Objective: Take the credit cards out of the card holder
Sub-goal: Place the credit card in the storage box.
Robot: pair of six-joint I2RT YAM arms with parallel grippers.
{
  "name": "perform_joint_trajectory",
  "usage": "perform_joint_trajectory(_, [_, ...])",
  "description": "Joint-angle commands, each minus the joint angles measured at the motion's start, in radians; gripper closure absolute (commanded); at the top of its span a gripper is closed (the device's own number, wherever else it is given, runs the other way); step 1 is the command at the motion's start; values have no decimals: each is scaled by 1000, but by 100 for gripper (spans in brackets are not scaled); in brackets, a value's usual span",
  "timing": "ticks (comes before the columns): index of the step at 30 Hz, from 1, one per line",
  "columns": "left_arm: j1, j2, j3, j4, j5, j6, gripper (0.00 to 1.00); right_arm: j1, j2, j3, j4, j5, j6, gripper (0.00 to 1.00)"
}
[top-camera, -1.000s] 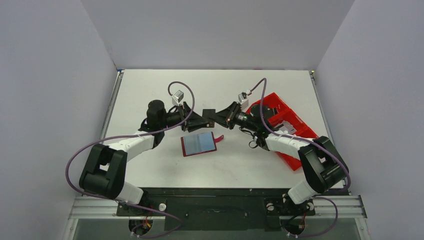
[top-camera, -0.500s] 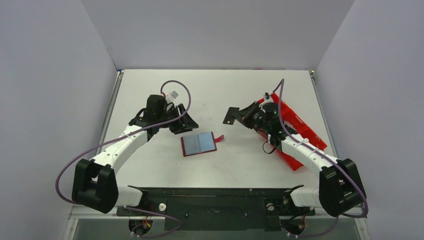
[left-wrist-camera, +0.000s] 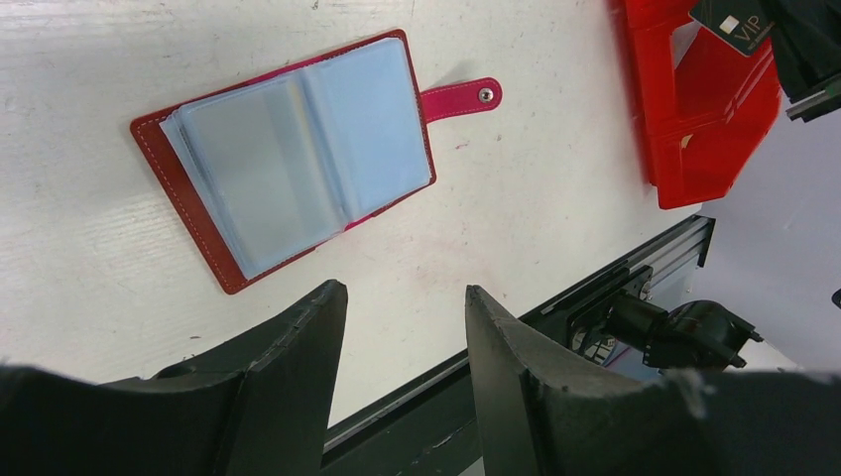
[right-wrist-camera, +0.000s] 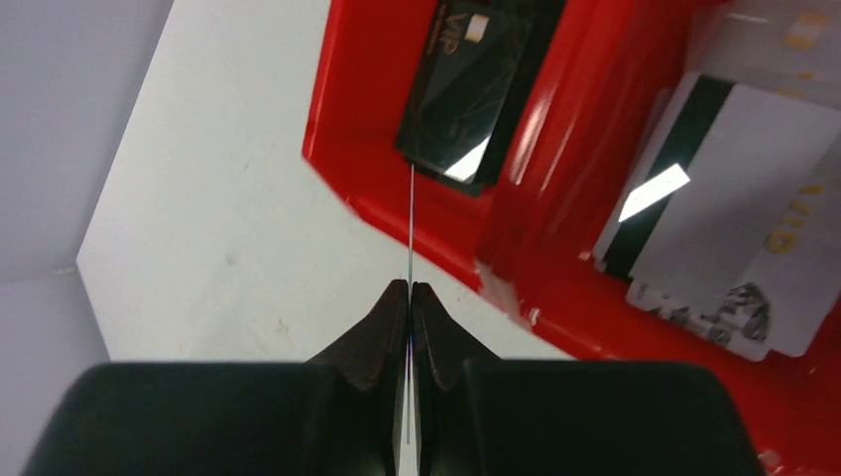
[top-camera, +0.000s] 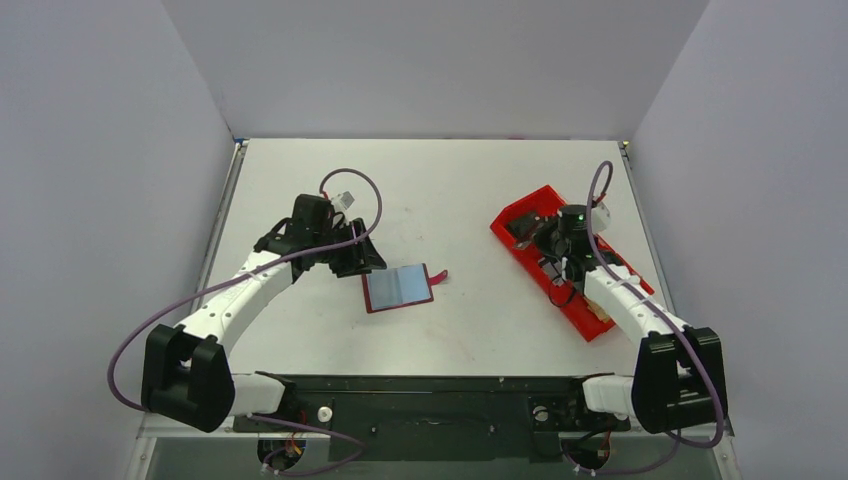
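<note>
Card holder (left-wrist-camera: 288, 159) open, right gripper (right-wrist-camera: 410, 287) pinching credit card (right-wrist-camera: 411, 228) (edge-on) at tray (right-wrist-camera: 349, 117)

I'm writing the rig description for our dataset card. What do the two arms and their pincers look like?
The left arm and right arm have white links, black joints and looping purple cables. The left pincer and right pincer each have two matte black, tapered fingers.

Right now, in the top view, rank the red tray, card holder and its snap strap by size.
Largest: red tray. Then card holder. Smallest: snap strap. All lie at table level, so the order is safe.
</note>
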Motion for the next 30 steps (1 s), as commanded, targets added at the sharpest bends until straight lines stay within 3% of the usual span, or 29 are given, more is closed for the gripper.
perform_joint_trajectory(1, [3, -34, 24, -4, -7, 27, 55, -68, 54, 47, 47, 72, -23, 100])
perform_joint_trajectory(10, [3, -38, 27, -6, 14, 19, 55, -109, 245, 126, 164, 3, 10, 100])
perform_joint_trajectory(24, [3, -35, 43, -19, 10, 20, 55, -110, 367, 154, 293, -4, 75, 100])
perform_joint_trajectory(26, [3, -29, 49, -20, 10, 22, 55, -110, 371, 155, 292, -6, 83, 96])
perform_joint_trajectory(30, [3, -19, 66, -23, 10, 20, 55, -108, 347, 146, 274, 3, 87, 72])
